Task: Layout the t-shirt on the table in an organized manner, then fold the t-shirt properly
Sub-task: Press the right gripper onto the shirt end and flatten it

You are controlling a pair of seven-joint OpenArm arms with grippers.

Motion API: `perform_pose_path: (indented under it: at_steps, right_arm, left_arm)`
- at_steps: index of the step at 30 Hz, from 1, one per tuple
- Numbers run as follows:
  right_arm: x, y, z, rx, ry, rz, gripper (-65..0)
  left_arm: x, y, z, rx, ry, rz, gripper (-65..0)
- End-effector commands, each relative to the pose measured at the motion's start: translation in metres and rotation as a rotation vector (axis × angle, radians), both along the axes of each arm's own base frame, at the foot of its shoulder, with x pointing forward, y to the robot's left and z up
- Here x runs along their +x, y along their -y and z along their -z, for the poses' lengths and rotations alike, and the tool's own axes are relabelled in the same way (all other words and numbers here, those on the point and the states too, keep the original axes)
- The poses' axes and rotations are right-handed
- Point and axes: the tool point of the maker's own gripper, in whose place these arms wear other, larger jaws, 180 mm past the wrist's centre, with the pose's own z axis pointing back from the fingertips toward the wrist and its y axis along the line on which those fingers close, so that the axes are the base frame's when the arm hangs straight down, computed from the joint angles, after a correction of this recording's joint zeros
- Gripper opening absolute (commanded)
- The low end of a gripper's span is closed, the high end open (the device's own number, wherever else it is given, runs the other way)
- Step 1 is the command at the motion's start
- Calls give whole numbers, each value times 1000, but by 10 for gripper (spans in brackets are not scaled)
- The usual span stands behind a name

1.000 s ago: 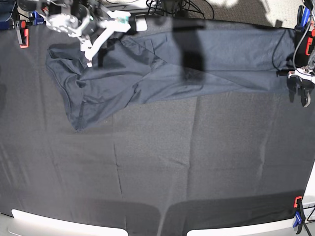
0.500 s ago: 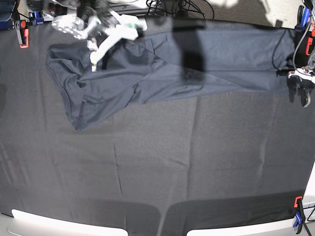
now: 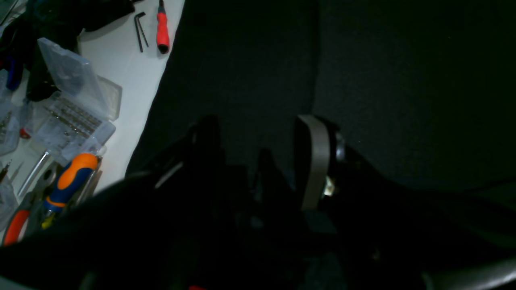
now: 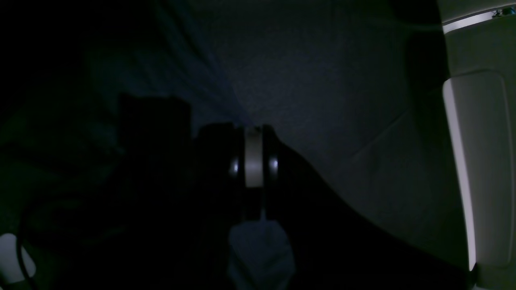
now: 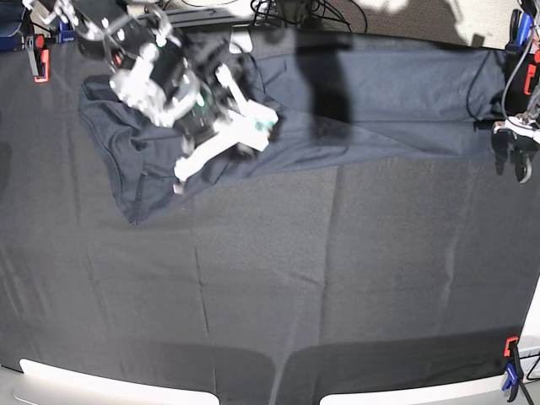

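hovering with jaws pressed together and holding nothing, the right gripper point(image 5: 180, 173) hangs over the t-shirt point(image 5: 354, 105) spread beneath it on the table point(image 5: 337, 278); the left gripper point(image 5: 515, 164), fingers apart, waits beside the shirt's far end.

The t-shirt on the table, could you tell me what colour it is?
Dark charcoal grey t-shirt, plain; base view.

No legible text anywhere.
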Motion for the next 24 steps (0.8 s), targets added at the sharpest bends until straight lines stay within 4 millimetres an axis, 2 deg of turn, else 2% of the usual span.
perform_pose_path:
  at_steps: [1, 6, 10, 12, 14, 17, 24]
  right_arm:
    - [5, 1, -8, 9, 25, 3, -650]
    - [-13, 1, 6, 35, -119, 21, -650]
    - [-45, -8, 15, 23, -257, -89, -650]
    - [-59, -5, 18, 10, -288, -113, -650]
    - [-65, 8, 21, -39, -290, -113, -650]
    - [-60, 31, 24, -139, -251, -93, -650]
    - [-7, 72, -5, -126, -64, 177, -650]
  left_arm:
    - [5, -3, -16, 23, 50, 5, -373]
    - [5, -3, -16, 24, 50, 5, -373]
    - [5, -3, -16, 24, 49, 5, -373]
    - [5, -3, -16, 24, 50, 5, -373]
    - [5, -3, -16, 23, 50, 5, -373]
    - [5, -3, -16, 23, 51, 4, -373]
    - [3, -4, -12, 21, 24, -1, -373]
